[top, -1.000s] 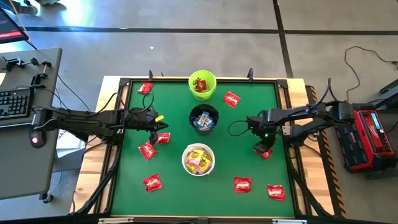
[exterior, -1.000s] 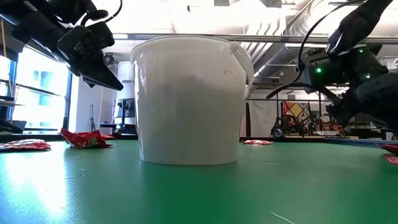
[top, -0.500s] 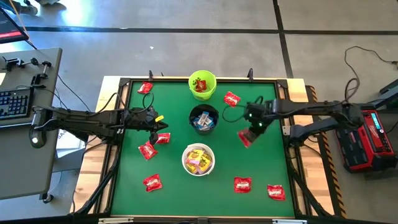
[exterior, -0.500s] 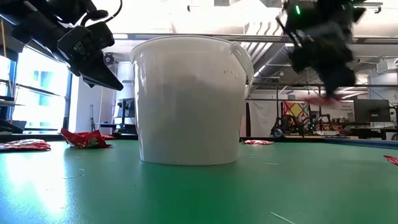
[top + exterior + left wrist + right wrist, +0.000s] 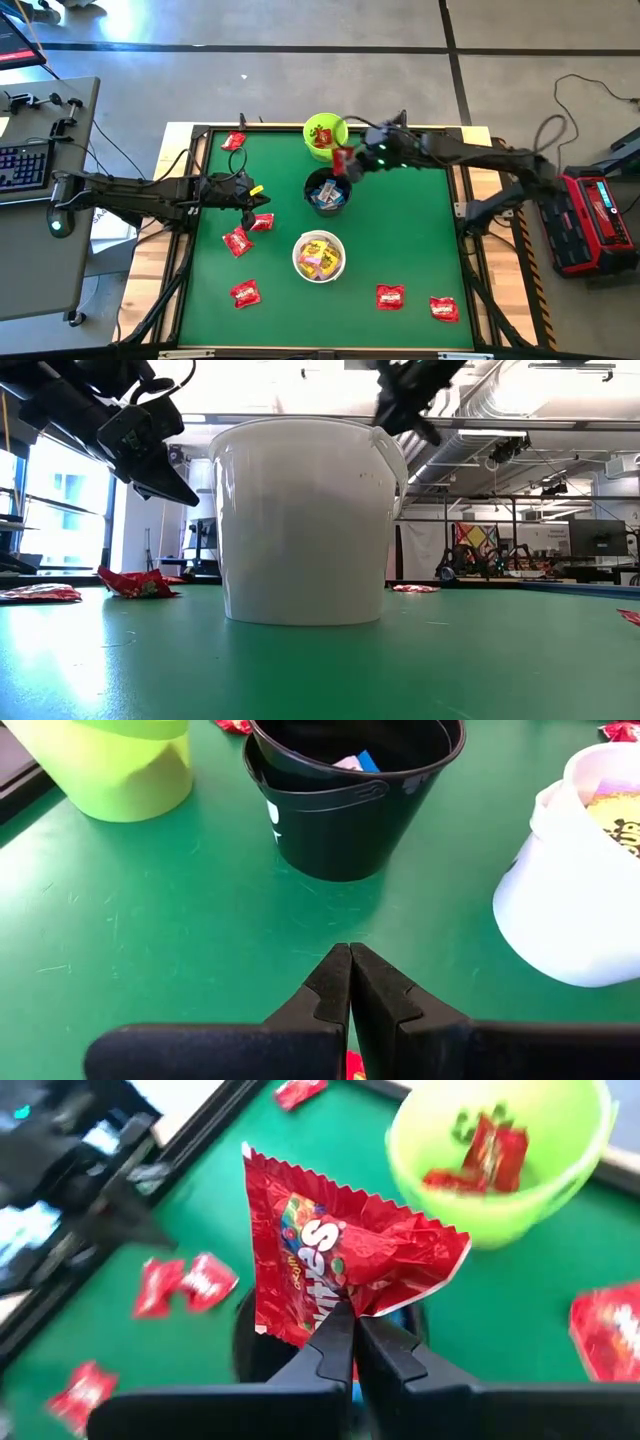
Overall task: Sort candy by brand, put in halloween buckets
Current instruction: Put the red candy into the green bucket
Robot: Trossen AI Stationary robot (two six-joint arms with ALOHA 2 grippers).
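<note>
High view, right gripper (image 5: 345,160): pinches a red Skittles packet (image 5: 342,159) in the air between the green bucket (image 5: 325,134) and the black bucket (image 5: 327,191); one second before it was low near the table's right edge
High view, table (image 5: 400,240): green top; red packets lie near the far left corner, near the left edge and along the near edge; the packet that lay near the right edge is gone from there
High view, white bucket (image 5: 319,256): holds yellow packets, nearer the near edge than the black one
Low view, white bucket: fills the middle and hides the other buckets; the right arm is now above its rim
Left wrist view, left gripper (image 5: 350,982): fingers pressed together, nothing between them, low over the table before the black bucket; unmoved
Right wrist view, writing: "Skittles" in white on the held packet; the green bucket behind holds red packets
</note>
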